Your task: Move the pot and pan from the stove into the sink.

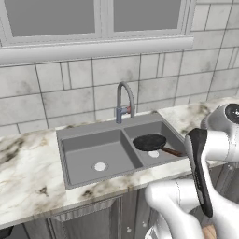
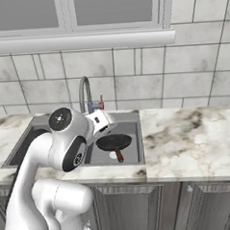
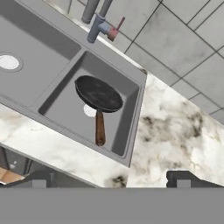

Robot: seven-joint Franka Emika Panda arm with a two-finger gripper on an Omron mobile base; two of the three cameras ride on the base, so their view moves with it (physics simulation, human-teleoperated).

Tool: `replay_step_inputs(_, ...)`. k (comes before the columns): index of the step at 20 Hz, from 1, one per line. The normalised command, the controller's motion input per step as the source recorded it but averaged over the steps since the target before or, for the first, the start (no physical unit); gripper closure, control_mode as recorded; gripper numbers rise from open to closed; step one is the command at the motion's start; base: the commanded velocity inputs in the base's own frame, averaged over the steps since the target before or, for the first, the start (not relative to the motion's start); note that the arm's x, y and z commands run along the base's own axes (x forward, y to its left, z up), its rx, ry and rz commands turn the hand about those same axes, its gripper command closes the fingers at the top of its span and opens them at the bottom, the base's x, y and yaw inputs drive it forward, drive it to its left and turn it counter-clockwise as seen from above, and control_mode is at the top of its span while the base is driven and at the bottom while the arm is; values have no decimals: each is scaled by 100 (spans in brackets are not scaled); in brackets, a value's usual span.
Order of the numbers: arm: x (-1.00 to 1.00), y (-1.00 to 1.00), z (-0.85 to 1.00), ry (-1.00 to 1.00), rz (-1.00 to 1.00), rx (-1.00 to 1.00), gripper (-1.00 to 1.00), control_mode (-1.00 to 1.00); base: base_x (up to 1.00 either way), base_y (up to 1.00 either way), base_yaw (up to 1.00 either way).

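Now pan (image 3: 99, 97) in sink (image 3: 52, 48), beyond open, empty pincer (image 3: 109, 179).

You have marbled counter (image 3: 175, 131) just above the fingertips and running off to their right; grey tiled wall (image 3: 175, 39) lies beyond it, a window (image 1: 93, 18) higher up, dark cabinets (image 2: 190, 204) below the counter

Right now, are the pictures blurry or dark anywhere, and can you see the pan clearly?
Left base view: even light, the pan sharp in the sink. Right base view: soft, slightly blurry. Hand view: the pan is clear, and it casts hardly any shadow.
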Motion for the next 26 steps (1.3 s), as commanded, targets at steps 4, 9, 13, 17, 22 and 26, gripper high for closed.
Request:
replay_step_inputs(4, -15, 0, -4, 1, 0, 0, -100, 100, -14, 0, 1)
replay_step_inputs(9, 0, 0, 0, 0, 0, 0, -100, 100, -77, -17, -1)
replay_step_inputs(13, 0, 0, 0, 0, 0, 0, -100, 100, -23, -31, -32)
replay_step_inputs(17, 0, 0, 0, 0, 0, 0, -100, 100, 3, -17, -49)
replay_step_inputs(22, 0, 0, 0, 0, 0, 0, -100, 100, 1, -11, -50)
replay_step_inputs(26, 0, 0, 0, 0, 0, 0, -100, 100, 0, -11, -50)
